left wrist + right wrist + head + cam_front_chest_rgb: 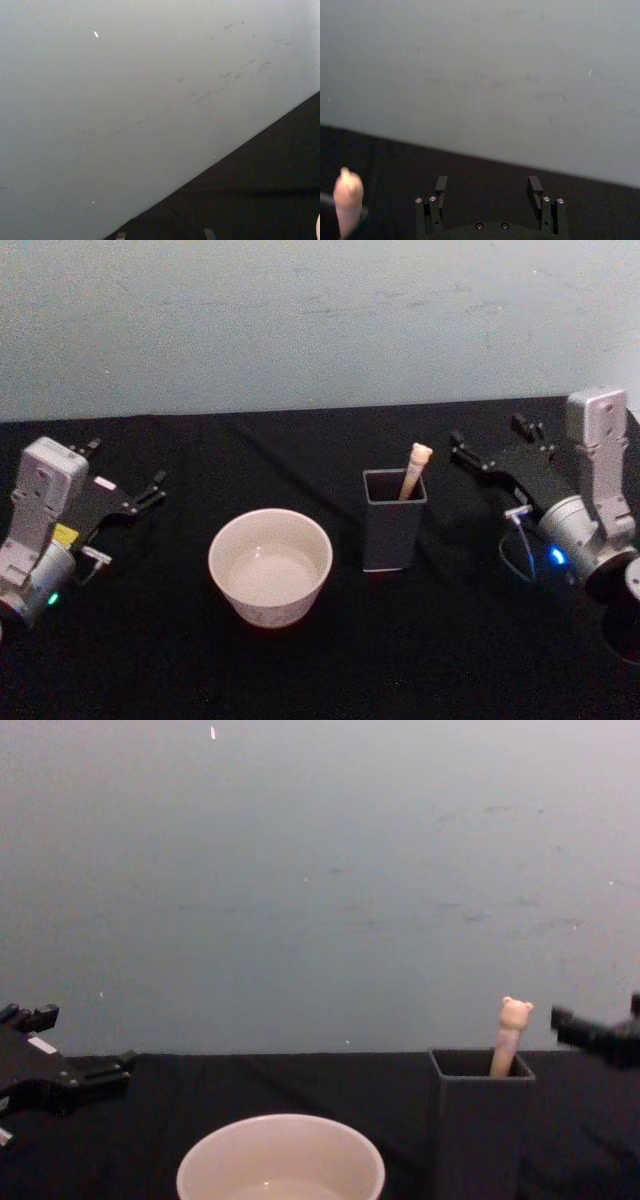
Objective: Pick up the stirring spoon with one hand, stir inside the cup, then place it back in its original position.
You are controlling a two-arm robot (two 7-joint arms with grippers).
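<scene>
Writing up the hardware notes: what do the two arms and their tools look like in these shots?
Both arms end in light grey boxy wrist housings with rounded silver joints. The left tool is black with thin fingers, a yellow patch, a white label and a green light. The right tool is black too, with a blue light and a thin looped cable. In the right wrist view its two black fingers show silver screw heads.

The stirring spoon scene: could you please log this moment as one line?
stirring spoon: upright in holder | cup: untouched | left gripper: open, idle | right gripper: open, moving
</scene>
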